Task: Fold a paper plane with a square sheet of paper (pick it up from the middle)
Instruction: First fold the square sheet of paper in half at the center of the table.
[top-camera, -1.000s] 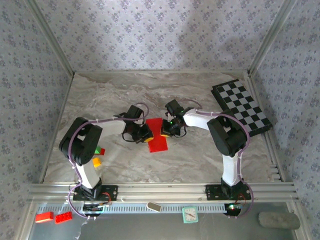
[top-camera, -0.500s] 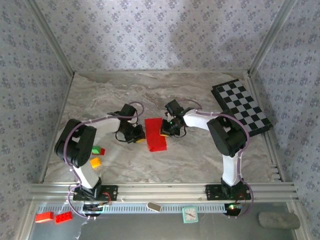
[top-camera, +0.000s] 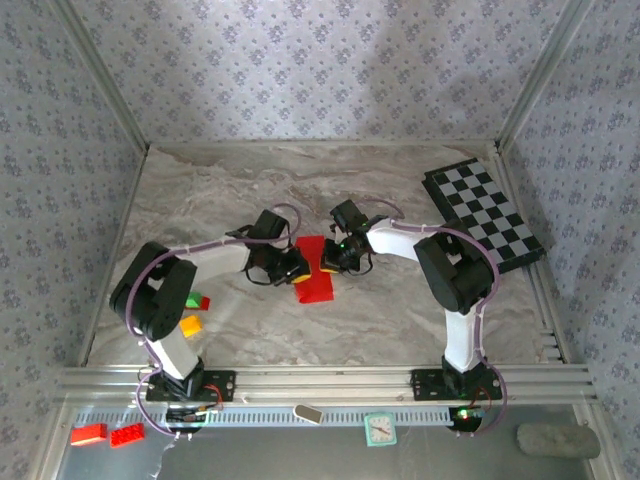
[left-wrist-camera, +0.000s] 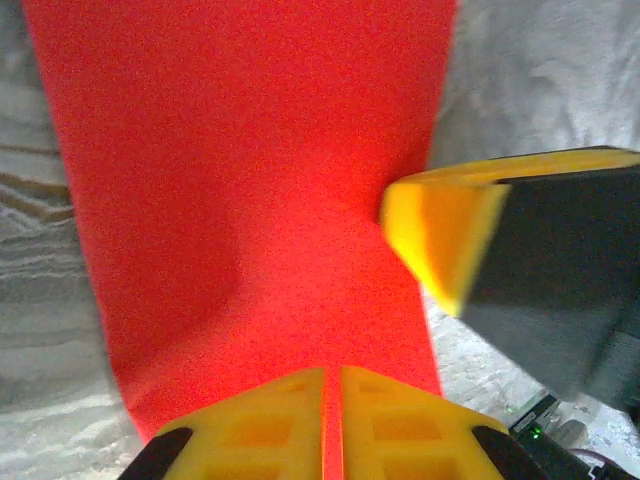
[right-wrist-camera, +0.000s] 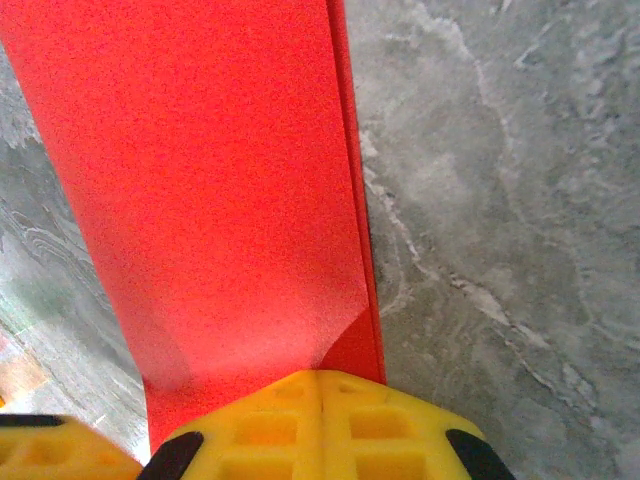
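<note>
Marble table: left claw slightly open over red paper sheet, right claw clamped on it.

- Metal rail crossing the near edge of the marbled table.
- Checkered board, black and white, far beyond the rail's right end, lying askew.
- Green-and-red brick and yellow brick, close together just beyond the rail's left part.
- Two red bricks on the near side of the rail, at its left end.
- Small teal clock nearer than the rail, right of its middle.
- Grey lump nearer than the rail's right end.
- Patterned walls far behind the rail.
</note>
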